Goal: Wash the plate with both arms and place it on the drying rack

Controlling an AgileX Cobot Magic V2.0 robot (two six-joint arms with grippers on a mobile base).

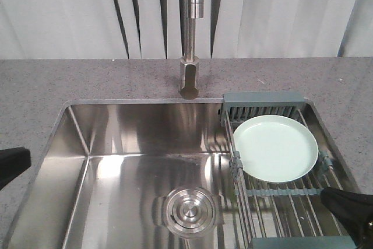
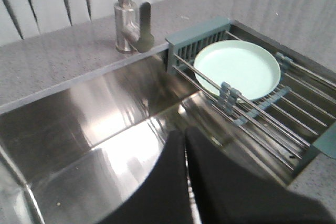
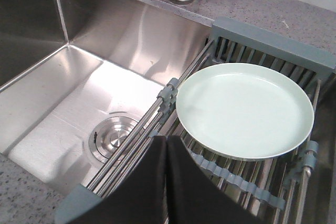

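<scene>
**Plate flat on rack, both arms clear of it**

Plate [image 1: 275, 147] lies face up on the drying rack [image 1: 280, 193] at right of the front view, touching the wire bars, near the grey-green caddy [image 1: 263, 102] at the rack's far end; sink basin [image 1: 134, 161] fills centre-left, drain [image 1: 190, 210] at lower centre, faucet [image 1: 190, 33] upper centre on the countertop [image 1: 52, 80]; left gripper [image 2: 186, 145] shows at bottom centre of the left wrist view, fingers pressed together, nothing between them, over the basin and apart from the plate; right gripper [image 3: 166, 148] at bottom centre of the right wrist view, fingers also together and empty, just beside the plate's near rim, contact not evident.

Handling judgement: plate looks rigid, light, smooth and glossy, so probably slippery, more so once wet; could be plastic or ceramic, can't tell, treat as breakable; only real purchase is the low raised rim; it lies flat on the bars, so a finger likely has to slip under the edge through a gap between bars, pinching rim top and bottom; near edge by the right gripper looks the easiest entry; second arm could steady the opposite rim; risk is the plate sliding along the bars or tipping into the basin if pinched off-centre.
</scene>
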